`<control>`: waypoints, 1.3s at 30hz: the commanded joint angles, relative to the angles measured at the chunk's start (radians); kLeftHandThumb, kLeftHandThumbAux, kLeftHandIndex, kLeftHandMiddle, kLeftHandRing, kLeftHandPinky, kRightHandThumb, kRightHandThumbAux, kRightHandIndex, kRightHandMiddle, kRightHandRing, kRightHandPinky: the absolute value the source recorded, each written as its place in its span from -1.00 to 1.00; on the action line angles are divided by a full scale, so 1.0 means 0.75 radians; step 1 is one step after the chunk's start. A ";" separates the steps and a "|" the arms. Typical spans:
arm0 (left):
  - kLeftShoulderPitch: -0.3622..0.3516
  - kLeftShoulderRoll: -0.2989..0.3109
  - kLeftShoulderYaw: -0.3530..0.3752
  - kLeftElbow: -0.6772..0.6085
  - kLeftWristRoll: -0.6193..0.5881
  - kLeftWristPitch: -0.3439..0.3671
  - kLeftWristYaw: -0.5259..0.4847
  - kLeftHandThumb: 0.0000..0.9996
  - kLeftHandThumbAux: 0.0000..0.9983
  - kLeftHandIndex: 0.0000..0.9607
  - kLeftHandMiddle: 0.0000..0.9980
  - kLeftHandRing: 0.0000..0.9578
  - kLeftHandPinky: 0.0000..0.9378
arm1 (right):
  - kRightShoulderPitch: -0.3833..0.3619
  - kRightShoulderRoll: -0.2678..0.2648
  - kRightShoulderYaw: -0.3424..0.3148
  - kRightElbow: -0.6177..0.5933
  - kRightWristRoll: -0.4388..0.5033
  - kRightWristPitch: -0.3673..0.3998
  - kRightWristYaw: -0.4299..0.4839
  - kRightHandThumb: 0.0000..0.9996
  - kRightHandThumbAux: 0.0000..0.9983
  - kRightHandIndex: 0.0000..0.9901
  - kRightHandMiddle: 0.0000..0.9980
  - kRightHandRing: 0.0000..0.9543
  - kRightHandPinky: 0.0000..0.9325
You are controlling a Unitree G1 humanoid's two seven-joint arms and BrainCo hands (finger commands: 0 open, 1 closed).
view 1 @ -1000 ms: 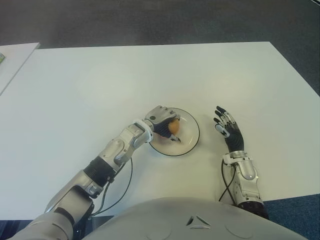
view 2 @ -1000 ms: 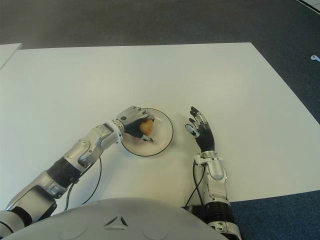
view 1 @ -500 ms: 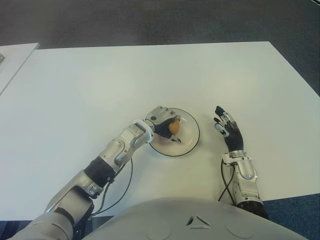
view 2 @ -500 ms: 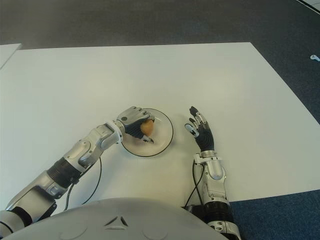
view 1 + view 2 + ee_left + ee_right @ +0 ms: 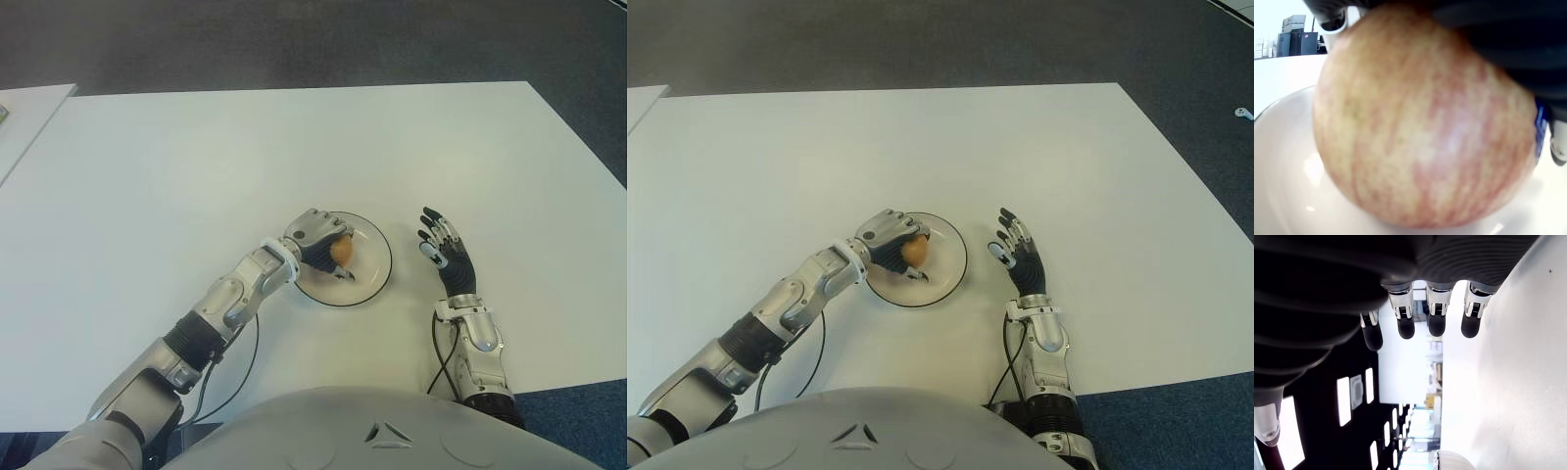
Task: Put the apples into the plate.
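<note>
A red-and-yellow apple (image 5: 1420, 122) sits low over a white plate (image 5: 374, 262), the left hand (image 5: 318, 238) curled over it with its fingers (image 5: 345, 274) closed around the fruit. The plate lies near the middle of the white table (image 5: 196, 166). To its right, the right hand (image 5: 447, 255) is on edge, palm facing left, fingers spread and holding nothing.

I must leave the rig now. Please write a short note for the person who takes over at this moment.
Left hand: closed on the apple, over the plate; wrist view shows the apple low over the plate, contact unclear.
Right hand: open, empty, on the plate's right.
Done: apple brought to the plate.
Left: release it, withdraw the hand. No other apple is visible on the table.
</note>
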 commanded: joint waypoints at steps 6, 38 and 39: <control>0.023 0.002 0.007 -0.034 -0.017 0.011 -0.054 -0.65 -0.34 -0.82 -0.85 -0.87 -0.83 | 0.062 0.029 0.032 0.104 0.005 0.114 0.026 -0.71 0.02 -0.69 -0.80 -0.92 -0.93; 0.019 0.018 -0.004 -0.072 0.062 -0.002 -0.022 -0.77 -0.45 -1.00 -1.00 -1.00 -1.00 | 0.047 0.030 0.017 0.168 0.006 0.070 0.037 -0.76 -0.01 -0.71 -0.83 -0.95 -0.97; 0.017 0.018 -0.003 -0.071 0.060 -0.005 -0.024 -0.77 -0.45 -1.00 -1.00 -1.00 -1.00 | 0.047 0.030 0.017 0.167 0.006 0.071 0.036 -0.76 -0.01 -0.71 -0.83 -0.95 -0.96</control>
